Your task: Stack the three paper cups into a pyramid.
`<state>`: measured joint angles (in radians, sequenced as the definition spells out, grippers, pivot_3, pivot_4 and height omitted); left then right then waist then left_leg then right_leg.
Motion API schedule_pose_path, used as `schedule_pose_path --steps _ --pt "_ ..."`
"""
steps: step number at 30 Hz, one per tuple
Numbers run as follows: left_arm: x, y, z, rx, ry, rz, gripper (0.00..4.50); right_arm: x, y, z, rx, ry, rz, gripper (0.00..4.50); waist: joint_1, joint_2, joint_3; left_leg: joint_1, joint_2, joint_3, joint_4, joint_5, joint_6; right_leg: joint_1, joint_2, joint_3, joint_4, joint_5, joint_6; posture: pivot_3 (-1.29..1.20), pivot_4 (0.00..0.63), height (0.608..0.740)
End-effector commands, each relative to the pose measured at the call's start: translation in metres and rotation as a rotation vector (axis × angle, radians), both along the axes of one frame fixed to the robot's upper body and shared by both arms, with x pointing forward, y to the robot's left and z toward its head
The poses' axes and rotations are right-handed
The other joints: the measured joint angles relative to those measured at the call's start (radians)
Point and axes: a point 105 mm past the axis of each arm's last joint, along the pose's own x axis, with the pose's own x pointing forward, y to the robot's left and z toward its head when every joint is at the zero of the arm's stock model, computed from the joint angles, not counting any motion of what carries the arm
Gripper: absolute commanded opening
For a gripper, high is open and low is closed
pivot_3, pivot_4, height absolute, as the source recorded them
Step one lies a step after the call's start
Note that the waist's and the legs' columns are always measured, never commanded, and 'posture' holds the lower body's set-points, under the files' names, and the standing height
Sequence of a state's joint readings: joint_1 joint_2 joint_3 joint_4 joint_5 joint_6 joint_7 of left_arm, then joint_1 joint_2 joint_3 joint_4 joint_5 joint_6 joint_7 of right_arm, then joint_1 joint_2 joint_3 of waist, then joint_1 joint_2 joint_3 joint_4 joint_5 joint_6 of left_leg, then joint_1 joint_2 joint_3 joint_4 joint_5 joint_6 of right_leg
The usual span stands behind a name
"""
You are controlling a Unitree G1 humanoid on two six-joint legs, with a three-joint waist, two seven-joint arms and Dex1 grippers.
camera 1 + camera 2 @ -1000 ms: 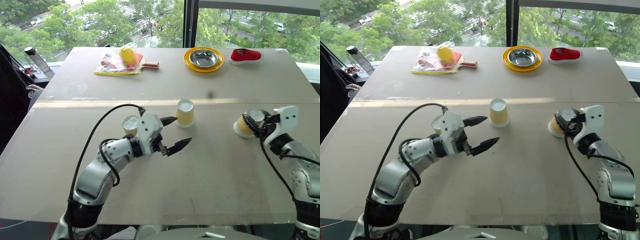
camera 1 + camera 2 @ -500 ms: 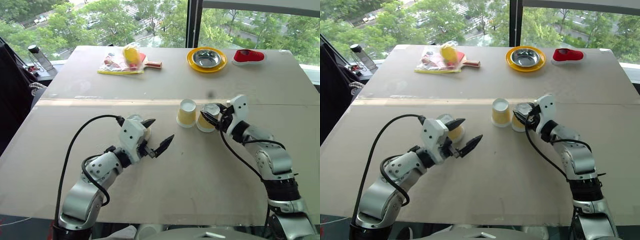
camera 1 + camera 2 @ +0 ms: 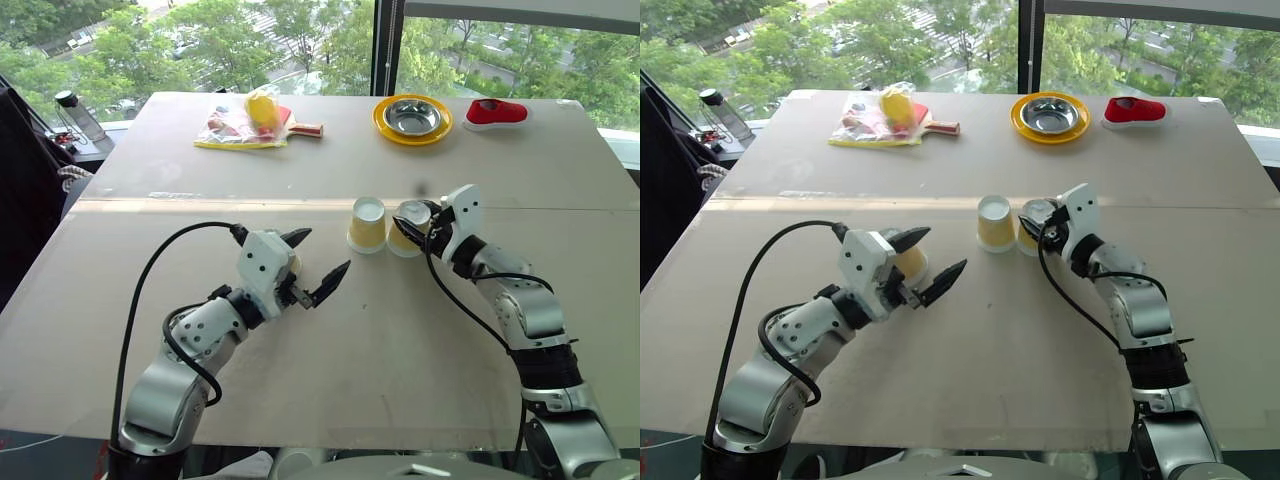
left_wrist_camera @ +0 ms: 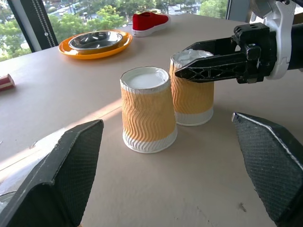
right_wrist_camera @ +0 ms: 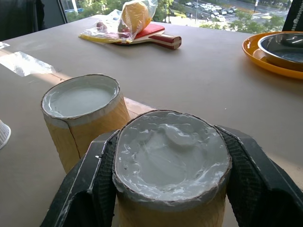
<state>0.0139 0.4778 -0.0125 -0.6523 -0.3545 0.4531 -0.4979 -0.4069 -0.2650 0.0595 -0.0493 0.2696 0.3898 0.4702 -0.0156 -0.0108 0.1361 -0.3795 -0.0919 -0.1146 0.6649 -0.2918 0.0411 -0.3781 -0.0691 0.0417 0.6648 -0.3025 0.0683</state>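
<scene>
Two paper cups stand upside down, side by side, at the table's middle. The left one point(image 3: 366, 225) stands free. My right gripper point(image 3: 410, 222) is shut on the right one point(image 3: 406, 236), its fingers point(image 5: 258, 179) clasping the ribbed side just under the white base point(image 5: 170, 156). That cup sits at table level right next to the free cup point(image 4: 147, 111); I cannot tell whether they touch. The third cup point(image 3: 910, 262) stands nearer me on the left, mostly hidden behind my left gripper point(image 3: 320, 257). That gripper is open with nothing between its fingers point(image 4: 61, 179), and points toward the pair.
At the far edge are a yellow plate with a steel bowl point(image 3: 412, 117), a red shoe point(image 3: 495, 111) and a plastic bag with a red paddle point(image 3: 250, 122). A bottle point(image 3: 72, 115) stands off the table's far left corner.
My right gripper has carried its cup from the table's right side leftward to right beside the middle cup. The left gripper has stayed open by the third cup.
</scene>
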Motion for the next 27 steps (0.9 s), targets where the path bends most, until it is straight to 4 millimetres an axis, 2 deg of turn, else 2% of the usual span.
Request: schedule_pose_path --steps 1,10,14,15,18,27 --pt "-0.004 -0.004 0.008 -0.007 -0.034 -0.017 4.50 0.005 -0.002 0.003 -0.007 -0.017 -0.024 2.31 0.000 0.000 0.000 0.000 0.000 0.000 0.000 0.000 0.000 0.000 0.000 0.000 0.000 0.000 0.000 0.00 0.150 0.740" --pt "-0.004 -0.004 0.009 -0.009 -0.039 -0.011 4.50 -0.003 0.006 -0.005 -0.013 0.041 0.051 2.31 0.001 0.000 0.000 0.000 0.000 0.000 0.000 0.000 0.000 0.000 0.000 0.000 0.000 0.000 0.000 0.00 0.150 0.740" --pt "-0.004 -0.003 0.009 -0.010 -0.040 -0.005 4.50 -0.004 0.005 -0.002 0.012 0.042 0.048 4.18 0.001 0.000 0.000 0.000 0.000 0.000 0.000 0.000 0.000 0.000 0.000 0.000 0.000 0.000 0.000 0.00 0.150 0.740" --pt "-0.004 -0.002 0.009 -0.014 -0.040 -0.001 4.50 -0.004 0.003 -0.001 0.015 0.035 0.040 4.39 0.001 0.001 0.001 -0.001 0.000 0.000 0.000 0.000 0.000 0.000 0.000 0.000 0.000 0.000 0.000 0.00 0.150 0.740" --pt "-0.004 -0.002 0.009 -0.022 -0.038 0.003 4.50 -0.007 -0.003 -0.001 0.008 0.030 0.033 4.39 0.001 0.001 0.001 -0.001 0.000 0.000 0.000 0.000 0.000 -0.001 -0.001 0.000 -0.001 0.000 0.000 0.00 0.150 0.740" --pt "-0.016 -0.004 0.011 -0.051 -0.042 -0.020 4.50 -0.038 -0.027 -0.005 -0.014 0.060 0.065 4.39 0.003 0.001 0.001 -0.002 -0.001 -0.002 -0.001 0.000 0.000 -0.001 -0.001 0.001 -0.002 0.000 0.000 0.00 0.150 0.740"
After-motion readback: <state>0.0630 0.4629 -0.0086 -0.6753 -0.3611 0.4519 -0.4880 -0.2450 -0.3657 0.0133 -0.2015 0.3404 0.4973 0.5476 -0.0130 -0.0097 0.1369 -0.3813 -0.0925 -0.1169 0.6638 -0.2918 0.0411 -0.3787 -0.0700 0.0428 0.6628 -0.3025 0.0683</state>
